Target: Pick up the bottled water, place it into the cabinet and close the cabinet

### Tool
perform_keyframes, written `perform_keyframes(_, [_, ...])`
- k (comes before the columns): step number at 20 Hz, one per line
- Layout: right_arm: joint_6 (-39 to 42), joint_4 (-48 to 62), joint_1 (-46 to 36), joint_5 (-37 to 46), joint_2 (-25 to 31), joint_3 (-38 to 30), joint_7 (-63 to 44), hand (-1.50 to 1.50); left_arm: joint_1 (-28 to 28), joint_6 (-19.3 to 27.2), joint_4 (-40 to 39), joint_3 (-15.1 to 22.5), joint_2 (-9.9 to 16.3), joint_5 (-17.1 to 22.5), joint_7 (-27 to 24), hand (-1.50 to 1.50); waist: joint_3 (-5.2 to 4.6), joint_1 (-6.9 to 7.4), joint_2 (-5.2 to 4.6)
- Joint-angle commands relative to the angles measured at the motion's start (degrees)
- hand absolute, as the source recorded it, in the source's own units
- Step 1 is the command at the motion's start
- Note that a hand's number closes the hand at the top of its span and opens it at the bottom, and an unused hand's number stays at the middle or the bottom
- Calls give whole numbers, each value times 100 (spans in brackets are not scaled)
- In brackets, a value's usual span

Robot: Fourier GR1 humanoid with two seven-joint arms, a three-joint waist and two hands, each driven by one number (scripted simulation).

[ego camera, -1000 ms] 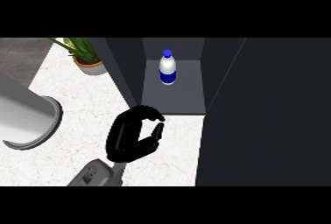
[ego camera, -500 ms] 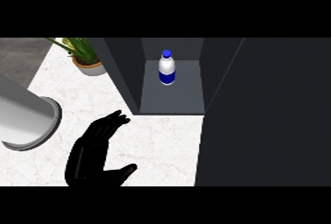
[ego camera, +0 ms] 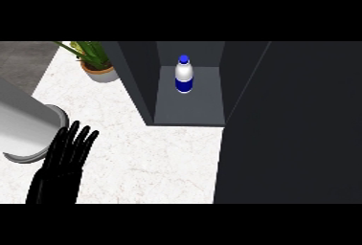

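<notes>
Bottled water (ego camera: 184,74) is standing upright inside the cabinet (ego camera: 187,107), toward the far end of its floor, roughly centred btwn the side walls and not touching either, so the placing part is looking done. Only one hand is showing: the left hand (ego camera: 65,162), at the near left over the white marble worktop (ego camera: 163,153), fingers (ego camera: 79,141) straight and spread, released, grasping nothing, well apart from the bottle. Right hand isn't showing anywhere in view. A large dark panel (ego camera: 290,124) is filling the right side, prob. the open cabinet door, though its hinge and edge aren't clear enough to be sure. Step in hand, as I'm judging it: closing the cabinet. Doing it well is meaning getting flat fingers onto the door's outer face near its free edge, not near the hinge, and sweeping it along its arc w/o reaching into the opening, since the bottle is tall and narrow and could be tipping if bumped. Forearm should be staying clear of the grey curved object (ego camera: 25,129) at the left and the potted plant (ego camera: 96,60) at far left. Bottle is sitting deep enough that the door shouldn't be catching it.
</notes>
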State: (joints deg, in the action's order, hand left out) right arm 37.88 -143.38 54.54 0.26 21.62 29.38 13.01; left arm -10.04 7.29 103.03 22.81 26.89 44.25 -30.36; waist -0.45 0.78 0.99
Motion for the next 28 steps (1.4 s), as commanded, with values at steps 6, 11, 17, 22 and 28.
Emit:
perform_keyframes(6, [59,-1021,-585,896,300,1117,-905,150,-531,-445,379,-445,526,416,95,-150,-45,201,3])
perform_keyframes(11, [-400,-698,-432,425,-44,1669,-868,150,-750,-827,339,-824,802,630,0,-150,-47,316,-94])
perform_keyframes(17, [-551,-401,-938,282,-141,1888,-1097,150,-998,-1272,537,-1055,1100,917,70,-150,-32,616,-147])
perform_keyframes(22, [-687,-187,-1426,252,-188,1763,-1365,150,-967,-1550,600,-1202,1342,1022,164,-150,-43,804,-229])
perform_keyframes(28, [-688,-94,-1822,126,-92,1588,-1507,150,-947,-1740,531,-1323,1455,1052,143,-150,-78,1086,-302])
